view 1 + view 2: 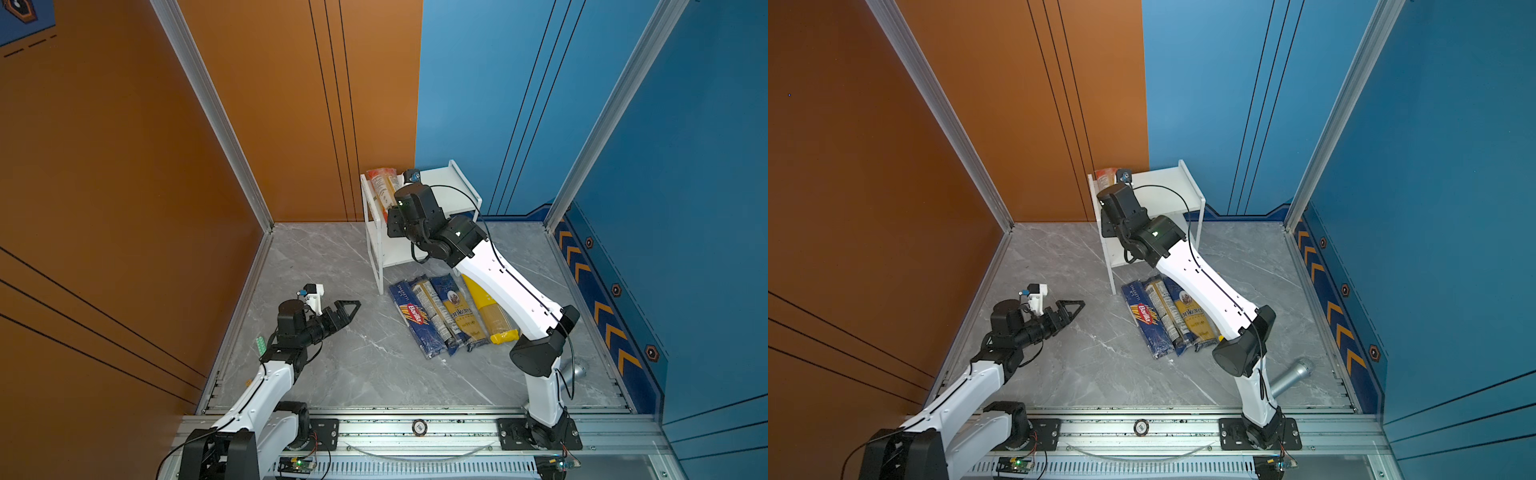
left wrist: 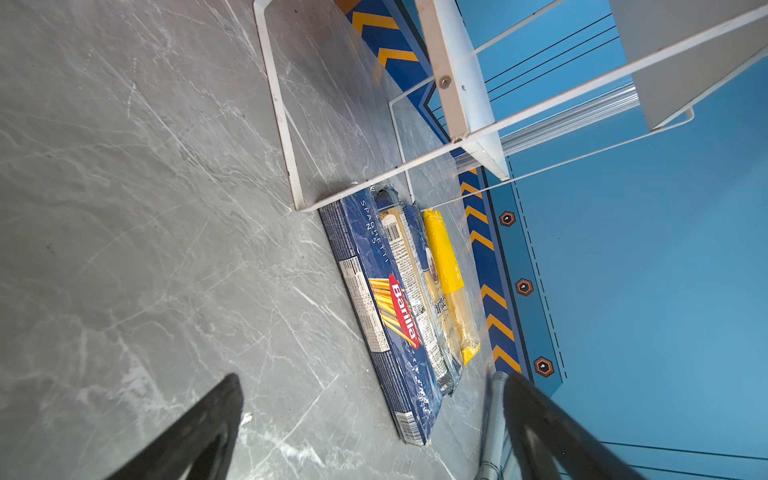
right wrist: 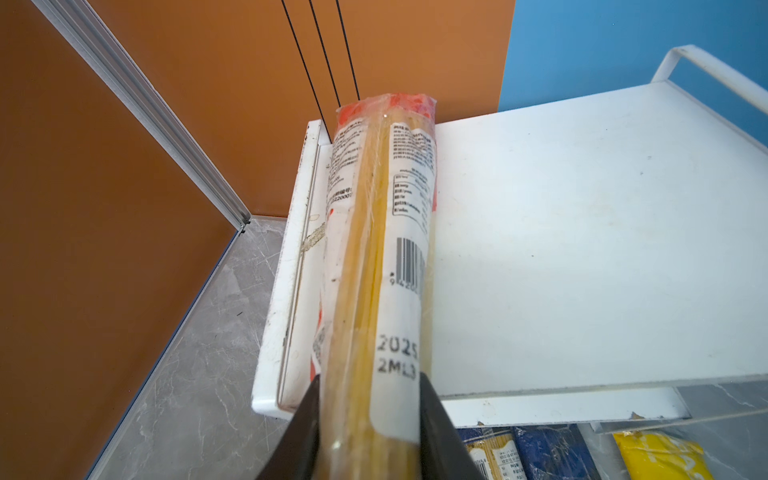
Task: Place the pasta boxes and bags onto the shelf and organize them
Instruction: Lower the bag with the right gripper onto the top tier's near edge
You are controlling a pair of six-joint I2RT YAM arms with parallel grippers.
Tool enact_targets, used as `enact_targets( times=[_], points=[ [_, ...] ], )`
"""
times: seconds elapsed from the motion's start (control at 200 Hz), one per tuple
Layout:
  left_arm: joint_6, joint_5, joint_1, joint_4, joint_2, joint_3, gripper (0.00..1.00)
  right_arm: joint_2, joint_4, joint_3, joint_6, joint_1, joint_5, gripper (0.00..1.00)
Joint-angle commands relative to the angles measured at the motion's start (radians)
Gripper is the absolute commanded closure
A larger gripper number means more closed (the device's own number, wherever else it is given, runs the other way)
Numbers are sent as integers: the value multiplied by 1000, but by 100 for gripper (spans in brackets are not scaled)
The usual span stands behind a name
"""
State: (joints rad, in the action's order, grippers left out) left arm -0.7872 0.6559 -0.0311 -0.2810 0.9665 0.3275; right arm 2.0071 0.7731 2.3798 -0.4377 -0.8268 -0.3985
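Your right gripper [image 3: 369, 376] is clamped on the red pack [image 3: 382, 208], which lies along the left end of the shelf [image 3: 582, 249] top board. Your left gripper [image 1: 349, 311] gapes wide, empty, above the table [image 1: 332, 374].

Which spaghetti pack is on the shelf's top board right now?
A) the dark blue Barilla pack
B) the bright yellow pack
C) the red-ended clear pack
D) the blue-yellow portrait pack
C: the red-ended clear pack rests on the top board of the shelf, while the other four packs lie side by side on the grey tabletop.
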Motion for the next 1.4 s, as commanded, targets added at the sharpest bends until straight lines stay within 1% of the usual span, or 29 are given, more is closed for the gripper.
enact_targets(
  times=[0.0, 0.581, 0.936, 1.151, 1.287, 1.392],
  points=[
    [-4, 14, 10, -9, -13, -8, 2, 15, -32, 29, 14, -5, -34, 69],
    [-1, 14, 10, -6, -20, -13, 2, 26, -29, 29, 22, -8, -52, 75],
    [-1, 11, 10, -3, -26, -18, 2, 30, -22, 29, 28, -17, -85, 75],
    [-1, 13, 10, -3, -25, -19, 2, 28, -24, 29, 30, -21, -87, 73],
    [-4, 14, 10, -3, -26, -16, 2, 30, -25, 30, 30, -21, -81, 67],
    [-8, 13, 10, -3, -27, -16, 2, 30, -27, 29, 30, -22, -73, 66]
  ],
)
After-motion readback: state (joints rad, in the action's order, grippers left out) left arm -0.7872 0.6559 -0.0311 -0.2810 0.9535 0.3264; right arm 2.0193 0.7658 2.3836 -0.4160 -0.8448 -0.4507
